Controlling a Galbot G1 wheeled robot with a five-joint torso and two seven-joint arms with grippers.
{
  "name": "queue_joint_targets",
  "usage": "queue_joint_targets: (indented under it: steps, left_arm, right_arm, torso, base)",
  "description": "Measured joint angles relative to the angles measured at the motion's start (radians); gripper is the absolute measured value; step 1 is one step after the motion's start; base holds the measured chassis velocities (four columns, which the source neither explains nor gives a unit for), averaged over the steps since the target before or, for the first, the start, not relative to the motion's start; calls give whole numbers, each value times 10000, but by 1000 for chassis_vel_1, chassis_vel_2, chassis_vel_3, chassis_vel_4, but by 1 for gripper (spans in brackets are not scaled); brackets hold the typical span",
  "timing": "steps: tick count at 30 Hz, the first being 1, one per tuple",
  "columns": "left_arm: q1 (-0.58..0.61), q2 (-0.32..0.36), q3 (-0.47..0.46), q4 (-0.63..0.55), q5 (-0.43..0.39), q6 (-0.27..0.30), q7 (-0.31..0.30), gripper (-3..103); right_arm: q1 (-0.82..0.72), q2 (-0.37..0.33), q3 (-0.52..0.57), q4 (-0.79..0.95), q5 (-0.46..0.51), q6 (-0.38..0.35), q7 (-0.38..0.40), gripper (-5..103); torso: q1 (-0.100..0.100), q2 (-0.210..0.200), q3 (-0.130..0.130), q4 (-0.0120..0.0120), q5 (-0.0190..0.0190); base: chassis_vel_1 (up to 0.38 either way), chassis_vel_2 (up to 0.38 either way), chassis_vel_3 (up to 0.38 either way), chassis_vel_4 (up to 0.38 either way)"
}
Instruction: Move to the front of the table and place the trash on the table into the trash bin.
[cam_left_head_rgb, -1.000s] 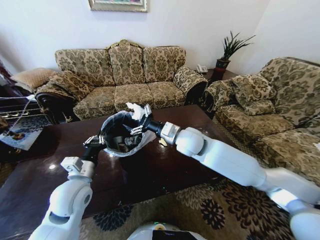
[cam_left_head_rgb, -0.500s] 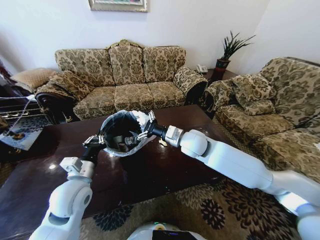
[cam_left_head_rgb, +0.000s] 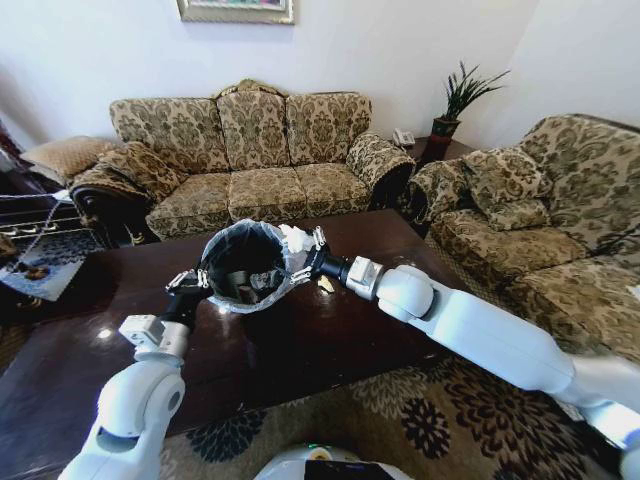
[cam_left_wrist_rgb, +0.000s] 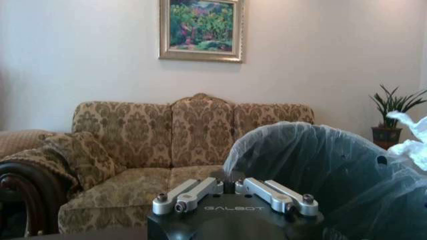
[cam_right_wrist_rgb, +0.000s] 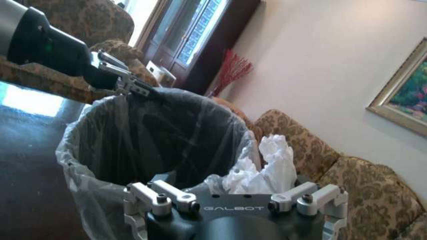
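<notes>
Small round black trash bin lined with translucent white plastic bag (cam_left_head_rgb: 243, 268): centre of frame, tilted, mouth toward camera, raised over glossy dark brown wooden bench (cam_left_head_rgb: 300, 350). Left tool (cam_left_head_rgb: 190, 281): clamped on bin's left rim. Right tool (cam_left_head_rgb: 303, 254): at bin's right rim, open beside crumpled white tissue (cam_left_head_rgb: 294, 239), just over the bag's edge. Small pale scrap (cam_left_head_rgb: 326, 285): on bench, right of bin, under right arm.

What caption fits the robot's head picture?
Left gripper holds the trash bin tilted over the table; right gripper is open beside a crumpled tissue at its rim.
</notes>
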Motion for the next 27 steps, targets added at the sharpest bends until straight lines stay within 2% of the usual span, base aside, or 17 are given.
queue_joint_targets:
  steps: [6,19,27]
  left_arm:
    - [52,-67,-1,-62,37,24,-19,3]
    - [166,-112,-23,-191,49,62,-8,3]
    - [171,-108,-31,-221,55,76,25,3]
  right_arm:
    - [-281,-379,299,88,2,147,-342,100]
    - [-533,-745,858,351,-237,371,-1039,100]
    - [-253,-1161,1241,476,-1413,850,-2236,100]
  torso:
    - [0,0,0,-1,0]
    - [0,0,0,-1,-1]
    - [0,0,0,-2,1]
  base:
    - [0,0,0,0]
    - [0,0,0,0]
    - [0,0,0,0]
